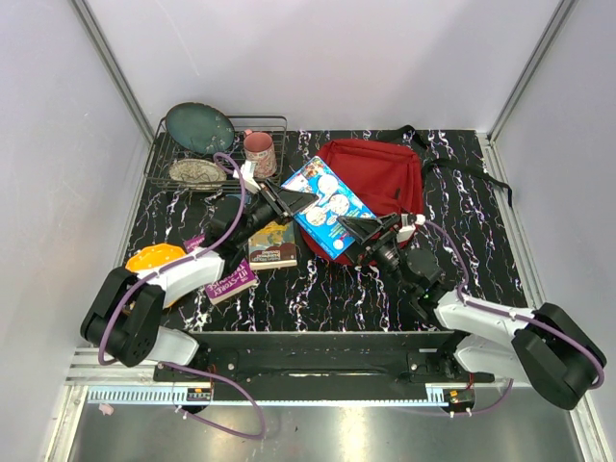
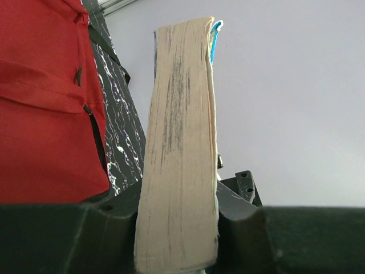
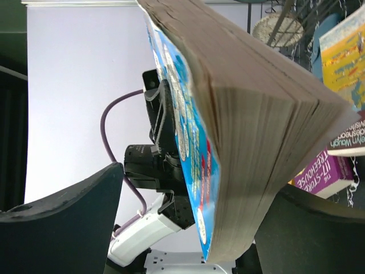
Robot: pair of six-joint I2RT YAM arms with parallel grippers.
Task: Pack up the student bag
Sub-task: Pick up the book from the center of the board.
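The left gripper's (image 2: 177, 228) fingers (image 2: 239, 222) pinch the blue book (image 2: 181, 142) by its lower edge, the yellowed page block standing upright between them. The right gripper (image 1: 361, 233) has its fingers (image 3: 63, 222) spread wide around the opposite corner of the same book. One finger stands apart from the blue cartoon cover. The other lies just beside the page edges; whether it touches cannot be told.

The book hangs tilted above the black marbled table (image 1: 462, 250), bridging the two grippers. Just beyond it lies the student bag (image 1: 385, 173), a red backpack lying on the far middle of the table, its black straps trailing to the right. In the top view the book's far edge overlaps the bag.

Nearer the left arm lie an Evelyn Waugh paperback (image 1: 274, 245) and a purple Treehouse book (image 1: 231, 281). At the far left a wire rack (image 1: 162, 159) holds a teal plate (image 1: 199, 127) and a pink mug (image 1: 259, 152).
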